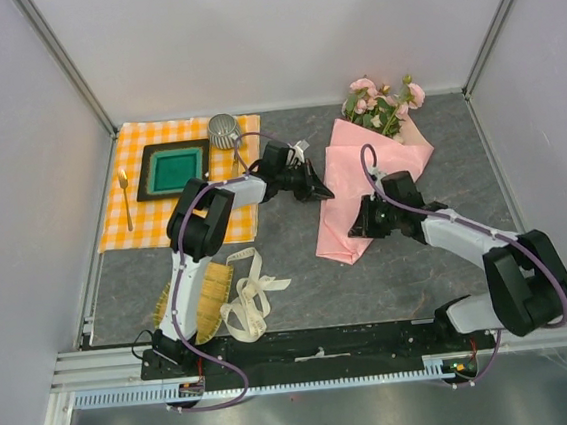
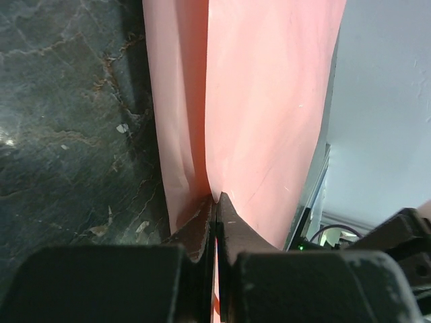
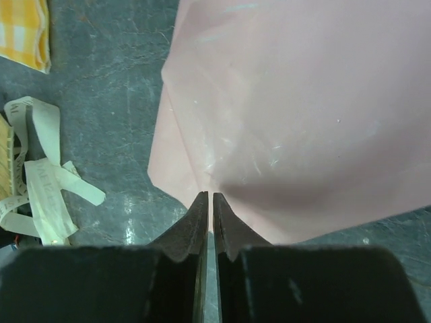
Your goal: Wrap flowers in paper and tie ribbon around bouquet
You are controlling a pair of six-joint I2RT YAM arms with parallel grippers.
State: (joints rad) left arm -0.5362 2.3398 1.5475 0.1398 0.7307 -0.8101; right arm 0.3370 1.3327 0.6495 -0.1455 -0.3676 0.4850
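Grey marbled table (image 1: 299, 271): the pink paper (image 1: 347, 191) lies folded over the flowers (image 1: 383, 102), whose blooms poke out of its far end. My left gripper (image 1: 320, 191) is clamped on the paper's left edge. My right gripper (image 1: 357, 223), fingers barely parted, is at its near corner. The ribbon (image 1: 251, 296) lies well to the paper's left.

Thin, smooth, matt pink paper (image 1: 362, 190) with soft creases, over a dark stone-look desk (image 1: 310, 280) with a faint sheen; flat cream fabric ribbon (image 1: 250, 301), orange-checked woven cloth (image 1: 154, 223), yellow-green slatted bamboo mat (image 1: 211, 296), ribbed shiny metal cup (image 1: 222, 130).
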